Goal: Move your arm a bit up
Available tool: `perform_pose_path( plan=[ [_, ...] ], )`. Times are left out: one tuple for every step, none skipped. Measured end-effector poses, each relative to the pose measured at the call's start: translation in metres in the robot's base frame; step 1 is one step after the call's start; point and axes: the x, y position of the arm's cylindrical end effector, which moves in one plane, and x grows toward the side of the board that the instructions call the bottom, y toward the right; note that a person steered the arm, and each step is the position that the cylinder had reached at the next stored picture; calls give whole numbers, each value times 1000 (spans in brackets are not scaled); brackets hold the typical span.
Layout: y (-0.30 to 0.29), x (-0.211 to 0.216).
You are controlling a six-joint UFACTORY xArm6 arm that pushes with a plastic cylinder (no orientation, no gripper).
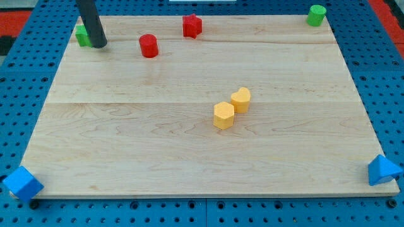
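nearest the view's bottom, a blue block (23,183) sits at the board's left corner and a blue triangular block (383,170) at the right corner, both hanging half off the wooden board (126,145). further in, near the middle, a yellow hexagonal block (223,115) and a yellow heart-shaped block (240,99) stand touching each other. beyond them, toward the view's top, come a red cylinder (149,46) and a red star-shaped block (192,26), then a green cylinder (316,14) at the far right corner. at the far left, my tip (100,45) rests on the board just beside a green block (83,35), which the rod partly hides; whether they touch i cannot tell.

there is no gripper to open or close, only the bare rod, holding nothing. the task's thing is the arm itself: stiff, nothing to grasp. a small move toward the view's top looks likely to nudge the green block, which seems light and free to slide.
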Motion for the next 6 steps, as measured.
perform_pose_path(
  plan=[
    [2,18],
    [0,52],
    [-1,54],
    [0,12],
    [-7,-26],
    [-18,-32]
  ],
)
